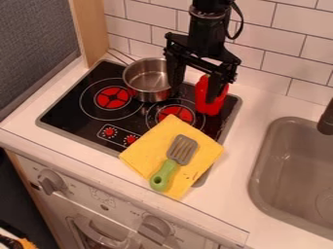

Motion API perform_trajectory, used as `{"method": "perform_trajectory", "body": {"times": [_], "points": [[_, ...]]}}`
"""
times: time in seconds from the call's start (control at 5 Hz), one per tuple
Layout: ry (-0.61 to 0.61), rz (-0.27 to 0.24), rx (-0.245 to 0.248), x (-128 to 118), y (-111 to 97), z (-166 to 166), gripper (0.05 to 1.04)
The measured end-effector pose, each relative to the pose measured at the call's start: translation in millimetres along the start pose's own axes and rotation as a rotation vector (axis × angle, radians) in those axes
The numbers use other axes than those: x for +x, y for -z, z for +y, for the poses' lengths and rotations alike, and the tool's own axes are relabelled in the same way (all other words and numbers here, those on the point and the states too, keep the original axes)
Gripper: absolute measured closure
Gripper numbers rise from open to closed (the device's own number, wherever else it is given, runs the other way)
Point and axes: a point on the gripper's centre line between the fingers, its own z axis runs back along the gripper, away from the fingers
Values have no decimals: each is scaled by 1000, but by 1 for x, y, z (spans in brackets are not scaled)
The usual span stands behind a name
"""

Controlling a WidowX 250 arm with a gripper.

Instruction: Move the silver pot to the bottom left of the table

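Note:
My gripper (pixel 193 94) hangs over the back of the cooktop, its two fingers spread wide apart. The silver pot (pixel 148 80) stands upright at the back of the cooktop, with its handle pointing to the upper left. The gripper's left finger overlaps the pot's right rim; whether they touch, I cannot tell. Part of the pot's right side is hidden behind that finger. The white counter (pixel 260 104) surrounds the cooktop.
A red bottle-like object (pixel 205 103) stands partly behind the gripper's right finger. On the cooktop's front right lies a yellow cloth (pixel 144 151) with a green-handled spatula (pixel 164 174) on it. The sink (pixel 286 165) is at the right, and a tiled wall (pixel 280 48) runs behind.

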Motion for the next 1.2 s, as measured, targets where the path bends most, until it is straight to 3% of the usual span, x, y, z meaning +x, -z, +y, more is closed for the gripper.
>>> {"method": "perform_trajectory", "body": {"times": [0.4, 0.6, 0.8, 1.2], "points": [[-49, 91, -4, -22, 27, 9, 83], [-86, 93, -4, -39, 28, 32, 83], [-112, 65, 8, -40, 30, 68, 83], [-32, -1, 5, 5, 44, 83, 83]]}}
